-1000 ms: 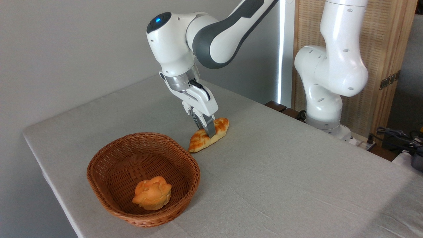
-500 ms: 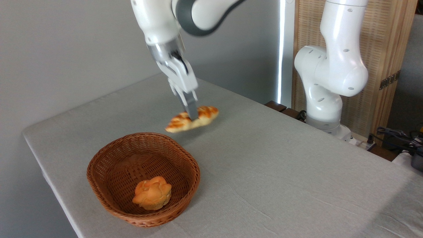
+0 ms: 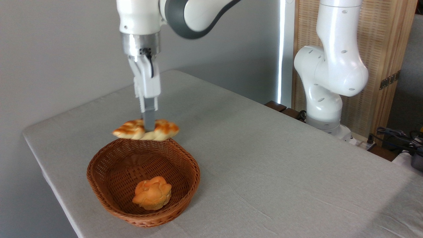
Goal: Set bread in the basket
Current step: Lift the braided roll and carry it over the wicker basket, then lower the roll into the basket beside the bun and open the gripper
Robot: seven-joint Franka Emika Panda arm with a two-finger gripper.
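The bread [image 3: 163,129], a braided golden loaf with browned patches, hangs level in the air just above the far rim of the basket [image 3: 99,188]. My gripper [image 3: 148,127] points straight down and is shut on the loaf's middle. The basket is an oval brown wicker one standing near the table's front left corner.
A small round knotted orange bun [image 3: 152,193] lies inside the basket toward its near side. The arm's white base [image 3: 325,109] stands at the table's far right edge. The table's left edge [image 3: 46,175] runs close beside the basket.
The loaf was lifted off the table and carried left and toward the basket. It now hangs over the basket's far rim, and the gripper has turned to point straight down.
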